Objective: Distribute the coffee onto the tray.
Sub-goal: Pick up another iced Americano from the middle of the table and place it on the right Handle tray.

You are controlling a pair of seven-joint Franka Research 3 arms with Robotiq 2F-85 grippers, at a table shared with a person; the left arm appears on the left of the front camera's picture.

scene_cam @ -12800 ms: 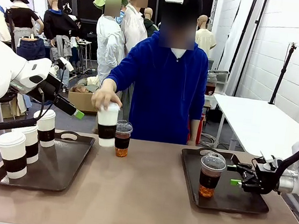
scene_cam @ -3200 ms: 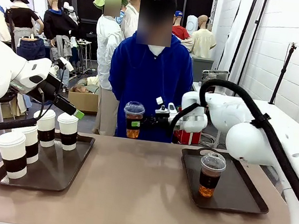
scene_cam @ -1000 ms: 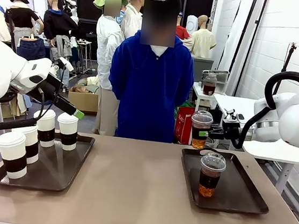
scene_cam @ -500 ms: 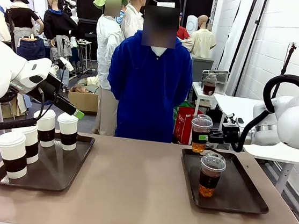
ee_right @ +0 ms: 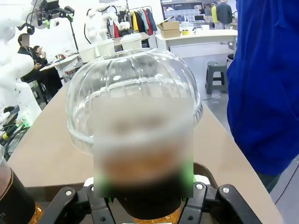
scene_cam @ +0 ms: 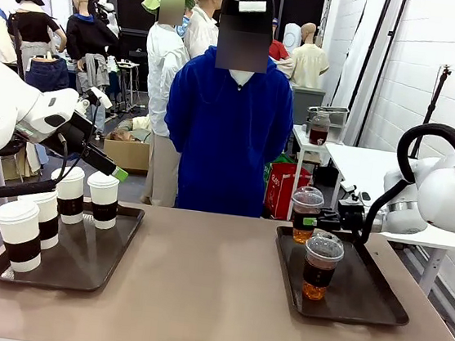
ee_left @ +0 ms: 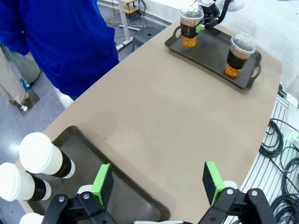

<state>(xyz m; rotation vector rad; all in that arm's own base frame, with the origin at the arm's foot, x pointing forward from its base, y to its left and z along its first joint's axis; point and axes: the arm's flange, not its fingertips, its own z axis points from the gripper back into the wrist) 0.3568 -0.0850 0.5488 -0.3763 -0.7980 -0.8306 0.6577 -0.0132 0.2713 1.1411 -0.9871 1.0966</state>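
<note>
A: Where's the right gripper [scene_cam: 317,220]?

B: Out over the far left corner of the right tray [scene_cam: 364,305], clamped on a clear cup [scene_cam: 305,214] of brown drink. In its wrist view that cup [ee_right: 135,135] sits right between the green pads, dome lid up, cup upright.

A: Is it down on the tray?

B: Hard to say from the front; the base looks level with the tray's far rim, and I can't tell whether it touches. In the left wrist view it [ee_left: 189,28] appears to sit at the tray's [ee_left: 205,56] end by the handle.

A: The other clear cup?

B: The second cup [scene_cam: 321,266] stands on the same tray, nearer the robot, just beside the held one but apart.

A: And the paper cups?

B: Four on the left tray [scene_cam: 94,258]. Front cup [scene_cam: 20,234] at the near left corner, the next cup [scene_cam: 44,217] behind it, then the third cup [scene_cam: 69,194] and the fourth cup [scene_cam: 103,198] side by side at the far edge.

A: Left gripper [ee_left: 159,185]?

B: Raised above the left tray's inner edge, fingers spread wide apart, nothing between them. A person [scene_cam: 228,129] in blue stands at the far side.
</note>
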